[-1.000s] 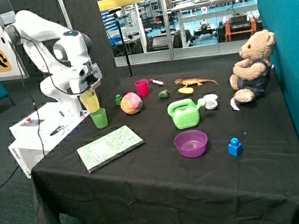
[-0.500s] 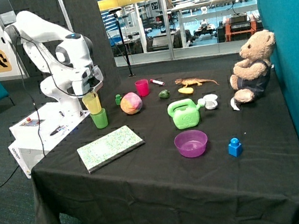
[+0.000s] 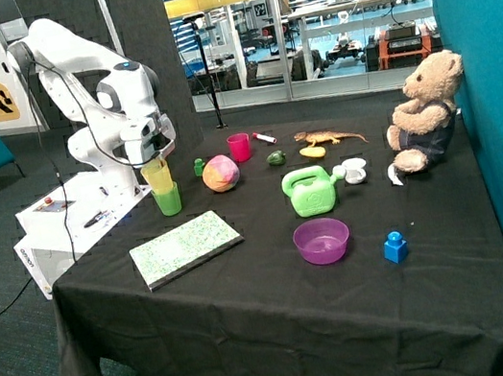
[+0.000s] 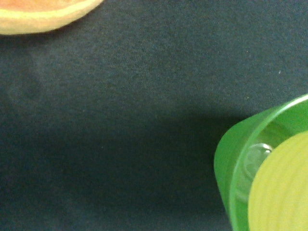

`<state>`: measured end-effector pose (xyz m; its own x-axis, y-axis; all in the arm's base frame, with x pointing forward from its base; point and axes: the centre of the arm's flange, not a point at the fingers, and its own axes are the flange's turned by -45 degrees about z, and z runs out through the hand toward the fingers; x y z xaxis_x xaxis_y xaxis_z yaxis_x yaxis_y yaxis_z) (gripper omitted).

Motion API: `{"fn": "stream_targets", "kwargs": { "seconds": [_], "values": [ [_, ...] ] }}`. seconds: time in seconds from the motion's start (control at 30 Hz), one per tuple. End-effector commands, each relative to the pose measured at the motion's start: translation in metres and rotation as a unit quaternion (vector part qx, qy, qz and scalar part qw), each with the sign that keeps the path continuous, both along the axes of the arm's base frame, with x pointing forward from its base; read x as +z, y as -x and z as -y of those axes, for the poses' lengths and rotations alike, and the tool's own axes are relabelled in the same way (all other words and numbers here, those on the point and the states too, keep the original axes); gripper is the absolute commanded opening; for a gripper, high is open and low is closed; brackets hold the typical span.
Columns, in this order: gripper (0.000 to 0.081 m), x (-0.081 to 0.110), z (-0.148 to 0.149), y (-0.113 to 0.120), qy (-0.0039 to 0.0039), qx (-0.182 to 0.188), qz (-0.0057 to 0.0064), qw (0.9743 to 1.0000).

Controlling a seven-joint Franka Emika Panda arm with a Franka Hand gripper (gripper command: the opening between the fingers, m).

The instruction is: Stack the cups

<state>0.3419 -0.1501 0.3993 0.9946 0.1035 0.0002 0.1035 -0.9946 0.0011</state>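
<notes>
One gripper (image 3: 154,156) is gripping the yellow plastic cup (image 3: 157,174); wrist view is showing its base entering the translucent green cup (image 4: 236,163); magenta-pink cup (image 3: 239,147) sitting apart at 2 o'clock.

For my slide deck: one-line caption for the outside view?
Pincer lowers yellow cup into green cup; pink cup waits unstacked.

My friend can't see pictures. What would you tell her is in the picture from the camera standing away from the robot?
A white robot arm's gripper holds a yellow cup partly inside a green cup on a black-covered table. A pink cup stands apart farther back, near a colorful ball. A notebook, green watering can, purple bowl and teddy bear sit around.
</notes>
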Motion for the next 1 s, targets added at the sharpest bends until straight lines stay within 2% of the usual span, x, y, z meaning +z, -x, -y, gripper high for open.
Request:
{"fn": "stream_targets", "kwargs": {
  "seconds": [0.0,0.43,0.97],
  "values": [
    [0.0000,-0.008,0.004,-0.001,-0.00051,0.004,-0.0002,1.0000],
    [0.0000,-0.014,0.004,-0.010,-0.00051,0.022,-0.0002,0.9998],
    [0.0000,-0.026,-0.010,0.003,-0.00051,0.034,-0.0002,0.9994]
  ]
}}
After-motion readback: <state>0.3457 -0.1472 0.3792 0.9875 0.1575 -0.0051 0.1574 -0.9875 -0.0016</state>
